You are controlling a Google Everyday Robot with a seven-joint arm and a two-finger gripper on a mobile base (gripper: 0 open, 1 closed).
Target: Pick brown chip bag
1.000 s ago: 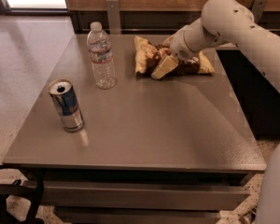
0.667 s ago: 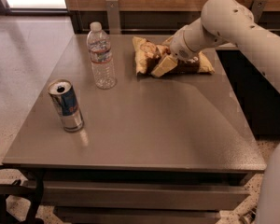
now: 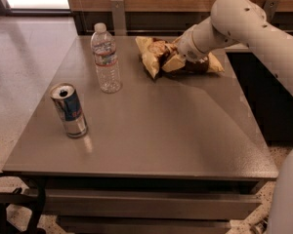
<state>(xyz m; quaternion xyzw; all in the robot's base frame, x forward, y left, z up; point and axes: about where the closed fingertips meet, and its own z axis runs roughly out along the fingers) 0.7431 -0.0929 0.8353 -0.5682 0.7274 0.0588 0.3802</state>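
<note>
The brown chip bag [image 3: 151, 57] lies crumpled at the far side of the grey table [image 3: 151, 130], with pale yellow ends and a dark middle. My gripper [image 3: 173, 62] reaches in from the right and sits in the middle of the bag, shut on it. The bag's left end bunches up around the gripper and its right end [image 3: 214, 65] pokes out behind the wrist. The dark middle is mostly hidden by the gripper.
A clear plastic water bottle [image 3: 106, 57] stands left of the bag. A blue and silver drink can [image 3: 68, 110] stands near the table's left edge. A wooden wall with metal brackets runs behind the table. The arm's white links cross the right side.
The gripper has closed in place and the bag has crumpled slightly around it. The bottle and the can have not moved.
</note>
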